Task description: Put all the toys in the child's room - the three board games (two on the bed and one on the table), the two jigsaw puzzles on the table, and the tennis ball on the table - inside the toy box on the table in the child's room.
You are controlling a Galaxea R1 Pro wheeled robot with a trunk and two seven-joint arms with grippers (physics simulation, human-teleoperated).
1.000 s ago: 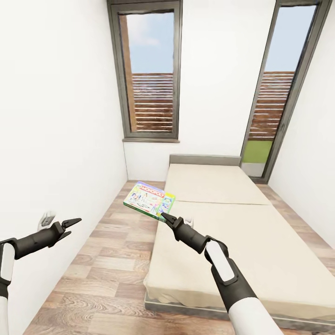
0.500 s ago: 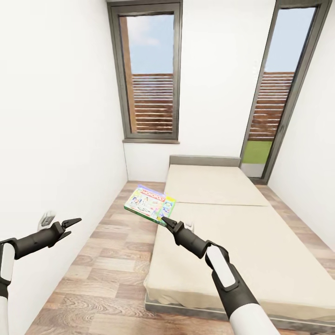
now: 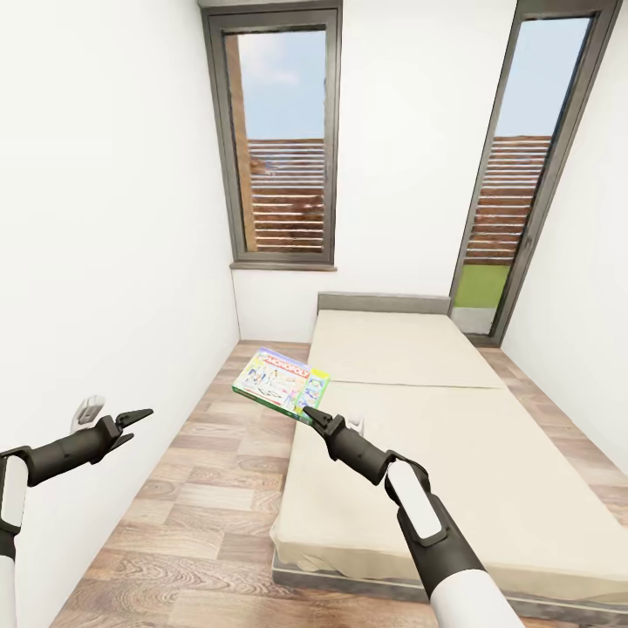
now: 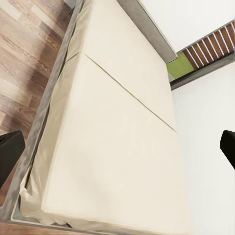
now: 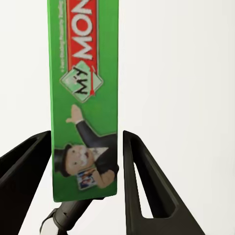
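The child's room (image 3: 113,174) is showing white walls, a wood-plank floor (image 3: 201,488) and tall dark-framed windows (image 3: 283,139). The bed (image 3: 436,436) is lying bare along the right side, its beige mattress carrying no game box that can be seen. The right claw (image 3: 307,410) is pinching the Monopoly box (image 3: 281,384) by one edge, jaws pressing on both faces in the right wrist view (image 5: 85,98). The box is sticking out forward and leftward beyond the fingertips, hanging tilted over the floor beside the bed's edge, its long axis continuing the claw's line. The left claw (image 3: 139,416) is hovering with nothing in it, fingers spread apart (image 4: 10,156), well to the left. The toy box is probably elsewhere, so carrying likely comes next.
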